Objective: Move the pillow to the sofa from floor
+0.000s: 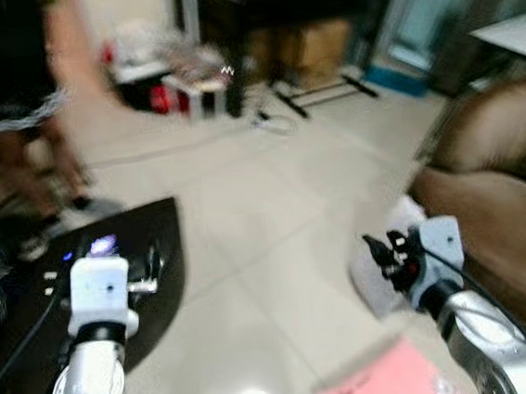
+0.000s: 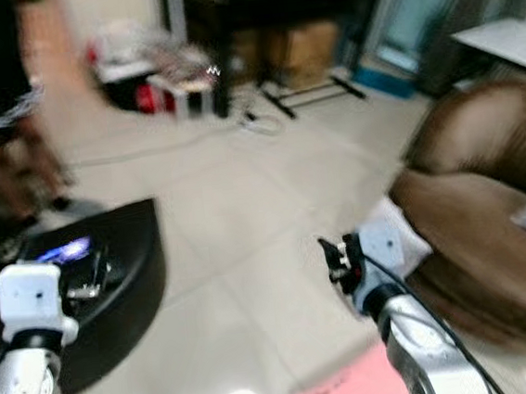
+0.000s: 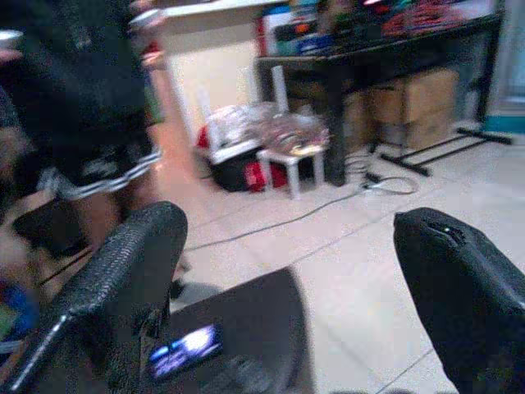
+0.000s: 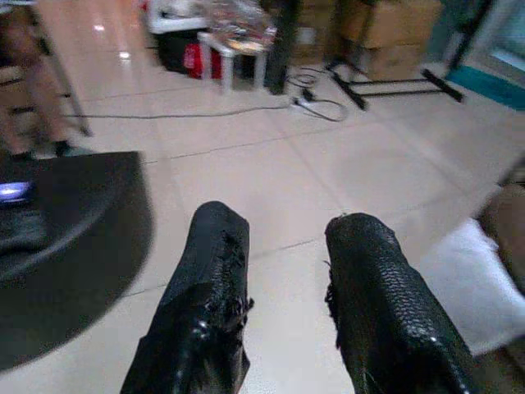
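Observation:
The views are blurred. A white pillow-like thing (image 1: 380,277) lies on the tiled floor against the foot of the brown sofa (image 1: 502,216); it also shows in the right wrist view (image 4: 472,275). My right gripper (image 1: 385,252) hovers just in front of it, fingers (image 4: 209,287) apart and empty. A flat pink thing (image 1: 384,386) lies on the floor below my right arm. My left gripper (image 1: 147,269) is held over a black low table (image 1: 150,236), its fingers (image 3: 123,271) spread wide with nothing between them.
A person (image 1: 21,99) in dark shorts stands at the far left. A lit phone (image 3: 184,349) rests on the black table. A dark desk (image 1: 254,11) with boxes, a small white stool (image 1: 198,87) and a cable (image 1: 274,121) are at the back.

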Robot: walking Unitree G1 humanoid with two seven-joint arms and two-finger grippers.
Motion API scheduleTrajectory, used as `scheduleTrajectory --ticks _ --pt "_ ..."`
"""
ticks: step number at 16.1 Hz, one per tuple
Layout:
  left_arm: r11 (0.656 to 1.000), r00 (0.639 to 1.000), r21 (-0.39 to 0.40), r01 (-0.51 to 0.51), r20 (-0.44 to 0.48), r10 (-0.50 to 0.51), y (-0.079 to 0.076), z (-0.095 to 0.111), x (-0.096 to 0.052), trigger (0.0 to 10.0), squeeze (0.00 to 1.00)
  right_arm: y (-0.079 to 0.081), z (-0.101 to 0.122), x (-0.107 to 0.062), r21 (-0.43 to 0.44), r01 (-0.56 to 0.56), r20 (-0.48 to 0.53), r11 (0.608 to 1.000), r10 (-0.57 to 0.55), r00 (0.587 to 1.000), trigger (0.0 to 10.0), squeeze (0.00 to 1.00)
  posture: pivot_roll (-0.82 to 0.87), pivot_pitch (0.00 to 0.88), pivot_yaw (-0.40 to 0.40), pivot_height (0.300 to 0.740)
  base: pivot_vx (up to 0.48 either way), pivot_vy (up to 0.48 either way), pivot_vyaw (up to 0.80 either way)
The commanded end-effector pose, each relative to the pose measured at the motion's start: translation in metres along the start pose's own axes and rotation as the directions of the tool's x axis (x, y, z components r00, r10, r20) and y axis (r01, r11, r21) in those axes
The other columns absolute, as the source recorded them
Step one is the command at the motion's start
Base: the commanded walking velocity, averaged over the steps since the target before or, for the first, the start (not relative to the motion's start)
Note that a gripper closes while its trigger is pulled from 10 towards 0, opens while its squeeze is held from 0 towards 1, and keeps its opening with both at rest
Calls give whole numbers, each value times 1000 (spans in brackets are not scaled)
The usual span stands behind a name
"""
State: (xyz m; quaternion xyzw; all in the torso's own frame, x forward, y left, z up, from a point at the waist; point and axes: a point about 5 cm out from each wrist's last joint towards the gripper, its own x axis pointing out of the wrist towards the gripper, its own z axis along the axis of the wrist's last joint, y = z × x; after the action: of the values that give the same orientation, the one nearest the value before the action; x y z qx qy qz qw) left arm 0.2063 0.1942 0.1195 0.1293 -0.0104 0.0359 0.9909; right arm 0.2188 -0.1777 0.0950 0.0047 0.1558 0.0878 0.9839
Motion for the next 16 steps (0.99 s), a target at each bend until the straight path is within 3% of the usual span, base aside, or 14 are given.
scheduleTrajectory --ticks 1,4,10,16 --pt "1000 1000 -5 16 7 -16 -3 2 0 10000 0 -4 4 1 -10 13 15 1000 -13 1000 10000 0 -73 0 -111 740 401 0 0" --pt "1000 1000 -6 16 7 -16 -3 2 1 10000 0 -5 5 1 -23 8 17 1000 -8 1000 10000 0 -73 0 -110 740 400 0 -717" --pt "1000 1000 -5 20 10 -20 -2 2 3 10000 0 -7 4 1 -17 11 15 1000 -10 1000 10000 0 -71 0 -106 740 401 0 0" --pt "1000 1000 2 25 8 -25 -1 2 3 10000 0 -4 1 2 5 4 15 1000 -4 1000 10000 0 -65 0 -100 740 401 0 -759"
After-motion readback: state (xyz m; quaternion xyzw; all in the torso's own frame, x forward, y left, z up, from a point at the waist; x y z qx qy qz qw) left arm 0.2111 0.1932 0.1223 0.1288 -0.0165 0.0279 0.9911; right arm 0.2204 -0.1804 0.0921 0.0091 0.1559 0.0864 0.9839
